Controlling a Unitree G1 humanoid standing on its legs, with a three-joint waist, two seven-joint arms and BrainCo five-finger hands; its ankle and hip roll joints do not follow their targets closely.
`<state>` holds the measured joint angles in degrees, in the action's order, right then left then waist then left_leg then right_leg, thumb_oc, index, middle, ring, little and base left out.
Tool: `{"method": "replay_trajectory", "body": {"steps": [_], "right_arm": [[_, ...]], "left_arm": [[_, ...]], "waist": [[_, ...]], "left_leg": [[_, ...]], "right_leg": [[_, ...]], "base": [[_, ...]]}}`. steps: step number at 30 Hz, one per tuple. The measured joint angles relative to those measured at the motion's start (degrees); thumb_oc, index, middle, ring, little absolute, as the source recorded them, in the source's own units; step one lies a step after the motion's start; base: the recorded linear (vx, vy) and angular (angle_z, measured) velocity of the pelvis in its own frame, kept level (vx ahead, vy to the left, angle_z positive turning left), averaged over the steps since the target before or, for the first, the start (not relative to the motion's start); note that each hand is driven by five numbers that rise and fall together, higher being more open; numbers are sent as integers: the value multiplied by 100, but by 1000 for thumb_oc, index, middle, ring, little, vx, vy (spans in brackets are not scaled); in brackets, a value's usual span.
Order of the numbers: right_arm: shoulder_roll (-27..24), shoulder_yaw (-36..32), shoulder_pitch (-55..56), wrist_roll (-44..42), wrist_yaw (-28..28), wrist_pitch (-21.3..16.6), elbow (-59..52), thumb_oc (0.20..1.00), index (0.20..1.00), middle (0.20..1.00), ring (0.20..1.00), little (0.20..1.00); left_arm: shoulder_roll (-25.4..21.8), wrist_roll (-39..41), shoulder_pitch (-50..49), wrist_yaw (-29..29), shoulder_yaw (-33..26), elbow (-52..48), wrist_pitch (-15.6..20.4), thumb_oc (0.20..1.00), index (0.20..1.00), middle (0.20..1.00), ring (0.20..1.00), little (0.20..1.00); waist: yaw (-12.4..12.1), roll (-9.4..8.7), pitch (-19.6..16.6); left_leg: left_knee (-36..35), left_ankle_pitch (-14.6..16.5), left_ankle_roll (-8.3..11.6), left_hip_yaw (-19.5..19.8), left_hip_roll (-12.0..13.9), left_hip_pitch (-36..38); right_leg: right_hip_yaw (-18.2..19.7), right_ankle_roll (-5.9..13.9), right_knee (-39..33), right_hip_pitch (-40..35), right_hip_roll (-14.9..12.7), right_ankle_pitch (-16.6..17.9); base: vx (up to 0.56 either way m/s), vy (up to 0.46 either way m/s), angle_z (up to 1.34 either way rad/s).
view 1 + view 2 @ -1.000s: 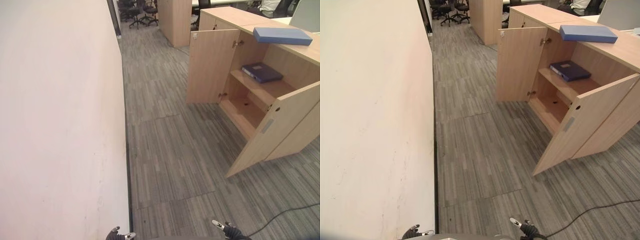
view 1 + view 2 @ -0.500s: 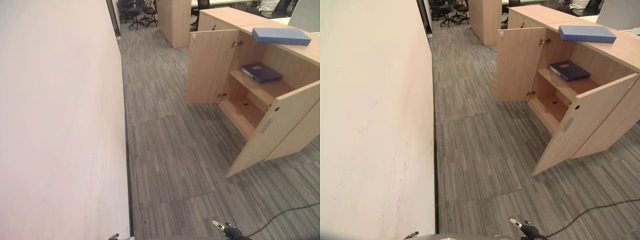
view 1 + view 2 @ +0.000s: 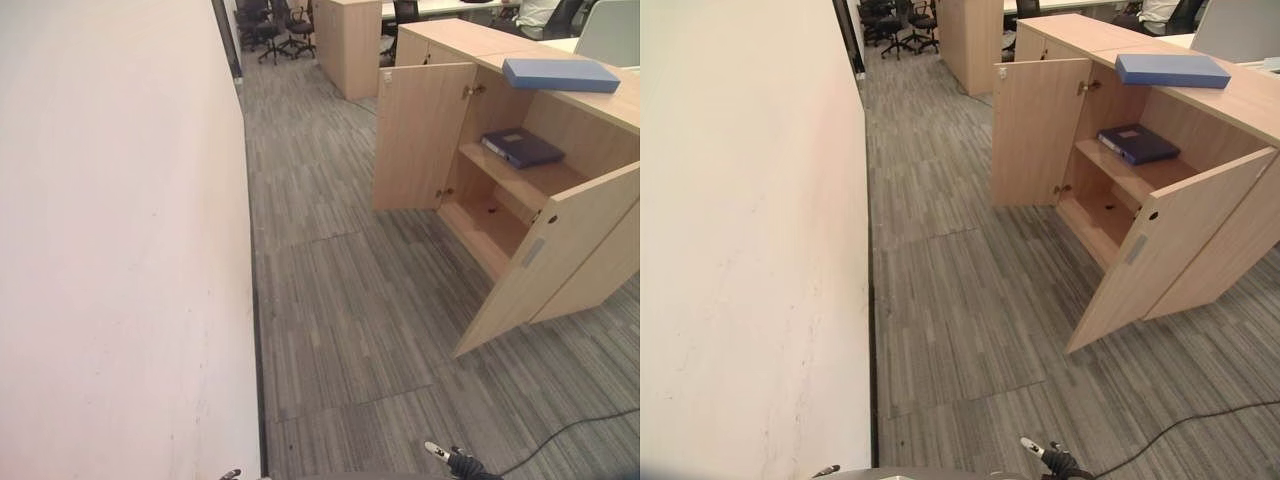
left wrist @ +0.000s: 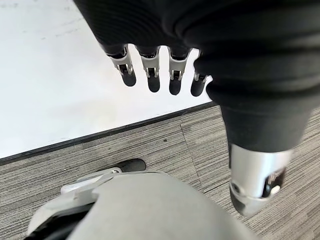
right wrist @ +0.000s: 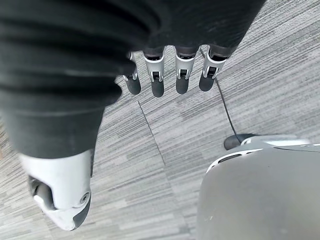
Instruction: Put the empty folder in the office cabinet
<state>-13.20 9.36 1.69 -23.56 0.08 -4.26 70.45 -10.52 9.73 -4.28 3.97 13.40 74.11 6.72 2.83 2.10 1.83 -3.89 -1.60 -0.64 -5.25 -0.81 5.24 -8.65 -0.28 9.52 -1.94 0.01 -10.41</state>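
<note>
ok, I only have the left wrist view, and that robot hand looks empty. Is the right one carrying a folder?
Observer: No. The right robot hand hangs over the carpet with straight fingers, holding nothing.
Operator: Where are the folders, then?
Observer: A light blue folder lies flat on top of the office cabinet. A dark blue folder lies on its upper shelf.
Operator: Doors?
Observer: Both are open, the far door and the near door. The near one swings out toward the robot.
</note>
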Motion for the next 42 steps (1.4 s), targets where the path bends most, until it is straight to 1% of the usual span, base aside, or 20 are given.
{"method": "replay_trajectory", "body": {"steps": [18, 19, 20, 22, 23, 24, 25, 27, 29, 30, 31, 32, 33, 36, 37, 38, 39, 40, 41, 42], "right_arm": [[1, -1, 7, -3, 2, 4, 0, 1000, 1000, 1000, 1000, 1000], [2, 102, -39, 2, 9, 8, -1, 1000, 1000, 1000, 1000, 1000], [2, 150, -80, 3, 18, 9, -3, 1000, 1000, 1000, 1000, 1000], [24, 180, -174, 13, 50, 23, 0, 1000, 1000, 1000, 1000, 1000], [37, 193, -239, 41, 53, 54, -1, 1000, 1000, 1000, 1000, 1000], [100, 192, -312, 135, 76, 78, -14, 1000, 1000, 1000, 1000, 1000], [88, 227, -365, 210, 99, 72, -2, 1000, 1000, 1000, 1000, 1000], [32, 254, -445, 249, 93, 102, 238, 1000, 1000, 1000, 1000, 1000], [9, 348, -434, 282, 95, 111, 331, 1000, 1000, 1000, 1000, 1000], [-1, 409, -417, 286, 95, 118, 376, 1000, 1000, 1000, 1000, 1000], [-6, 414, -425, 291, 98, 120, 383, 1000, 1000, 1000, 1000, 1000], [-30, 413, -435, 392, 103, 122, 383, 1000, 1000, 1000, 1000, 1000], [-44, 418, -458, 461, 106, 118, 381, 1000, 1000, 1000, 1000, 1000], [-125, 427, -500, 508, 105, 115, 412, 1000, 1000, 1000, 1000, 1000], [-165, 423, -594, 512, 105, 118, 502, 1000, 1000, 1000, 1000, 1000], [-178, 412, -625, 515, 106, 120, 528, 1000, 1000, 1000, 1000, 1000], [-173, 411, -649, 526, 113, 110, 587, 1000, 1000, 1000, 1000, 1000], [-159, 402, -571, 622, 109, 113, 655, 1000, 1000, 1000, 1000, 1000], [-178, 418, -462, 684, 110, 110, 662, 1000, 1000, 1000, 1000, 1000], [-171, 404, -388, 695, 112, 130, 661, 1000, 1000, 1000, 1000, 1000]], "left_arm": [[-13, 14, 9, 2, -8, -10, 7, 1000, 1000, 1000, 1000, 1000], [-50, 44, 35, 5, -7, -7, 9, 1000, 1000, 1000, 1000, 1000], [-71, 73, 42, 7, -7, -8, 8, 1000, 1000, 1000, 1000, 1000], [-146, 118, 141, 11, -14, -11, 10, 1000, 1000, 1000, 1000, 1000], [-196, 127, 223, 14, -48, -15, 18, 1000, 1000, 1000, 1000, 1000], [-340, 136, 313, 23, -239, -35, 42, 1000, 1000, 1000, 1000, 1000], [-405, 172, 433, 47, -254, -66, 33, 1000, 1000, 1000, 1000, 1000], [-353, 288, 482, 55, -350, -30, 30, 1000, 1000, 1000, 1000, 1000], [-337, 298, 440, 59, -392, -25, 40, 1000, 1000, 1000, 1000, 1000], [-323, 299, 426, 62, -404, -4, 51, 1000, 1000, 1000, 1000, 1000], [-297, 302, 428, 64, -411, 0, 72, 1000, 1000, 1000, 1000, 1000], [-240, 304, 439, 71, -423, 9, 66, 1000, 1000, 1000, 1000, 1000], [-218, 338, 378, 81, -437, 9, 63, 1000, 1000, 1000, 1000, 1000], [-115, 342, 368, 126, -450, 20, 55, 1000, 1000, 1000, 1000, 1000], [-74, 344, 377, 127, -454, 19, 51, 1000, 1000, 1000, 1000, 1000], [-59, 344, 367, 126, -459, 5, 58, 1000, 1000, 1000, 1000, 1000], [-63, 342, 277, 112, -517, 51, 19, 1000, 1000, 1000, 1000, 1000], [-46, 340, 202, 107, -673, 209, 16, 1000, 1000, 1000, 1000, 1000], [-47, 339, 150, 107, -670, 234, 12, 1000, 1000, 1000, 1000, 1000], [-69, 337, 151, 102, -669, 246, 9, 1000, 1000, 1000, 1000, 1000]], "waist": [[0, -28, 30], [-14, -88, 64], [-14, -80, 95], [-22, -224, 228], [-34, -319, 325], [-92, -639, 522], [-172, -753, 640], [-298, -722, 709], [-320, -682, 773], [-332, -682, 783], [-320, -666, 766], [-324, -605, 755], [-321, -541, 763], [-351, -347, 849], [-369, -261, 892], [-430, -197, 885], [-446, -203, 889], [-460, -194, 745], [-429, -176, 627], [-428, -172, 566]], "left_leg": [[-17, 8, 11, -13, 18, -55], [49, 41, 62, -24, 35, -142], [53, 22, 86, -18, 42, -145], [178, 25, 104, -25, 61, -274], [387, 26, 259, -23, 72, -405], [1437, 4, 327, -26, 26, -1061], [2008, 10, 326, -64, 42, -1367], [2833, 3, 339, 10, 174, -1727], [3166, -19, 376, 72, 213, -1900], [3146, 33, 327, 106, 211, -1953], [2660, 42, 321, 106, 207, -1976], [1639, -4, 318, 93, 206, -1859], [1234, -15, 325, 101, 213, -1860], [-68, -405, 475, 101, 186, -1884], [-202, -457, 535, 173, 195, -1970], [-205, -488, 506, 198, 203, -2021], [-209, -568, 394, 106, 193, -1978], [-157, -569, 392, 5, 164, -1833], [-153, -567, 385, -1, 155, -1789], [-159, -741, 184, -47, 89, -1655]], "right_leg": [[2, -18, 13, 88, 10, -15], [8, -62, 131, 197, 12, -51], [5, -73, 146, 208, 24, -59], [10, -136, 300, 361, 20, -108], [-45, -168, 399, 439, -6, -117], [-123, -346, 521, 607, -75, -160], [-98, -370, 402, 568, -138, -54], [-101, -491, 94, 341, -14, 64], [-98, -627, -84, 98, 35, 125], [-106, -638, -184, 31, 46, 134], [-107, -582, -332, -7, 67, 183], [-72, -448, -572, -48, 104, 342], [-13, -438, -737, -153, 154, 431], [62, -332, -1498, -582, 281, 658], [116, -326, -1495, -630, 335, 617], [246, -371, -1505, -686, 372, 591], [363, -241, -1476, -871, 369, 457], [464, -303, -1495, -1086, 343, 295], [476, -249, -1466, -1169, 337, 174], [490, -187, -1463, -1301, 254, 22]], "base": [[17, -29, -1], [-30, -69, -3], [-78, -133, -2], [-64, -154, 3], [-34, -166, 12], [-12, -214, 8], [21, -102, -1], [38, -60, -5], [87, -18, 5], [167, 17, 14], [276, 57, 2], [219, 52, -2], [305, 88, -8], [266, 83, -12], [327, 112, -43], [435, 160, -68], [450, 209, -83], [435, 225, -58], [441, 251, -31], [309, 196, -10]]}}
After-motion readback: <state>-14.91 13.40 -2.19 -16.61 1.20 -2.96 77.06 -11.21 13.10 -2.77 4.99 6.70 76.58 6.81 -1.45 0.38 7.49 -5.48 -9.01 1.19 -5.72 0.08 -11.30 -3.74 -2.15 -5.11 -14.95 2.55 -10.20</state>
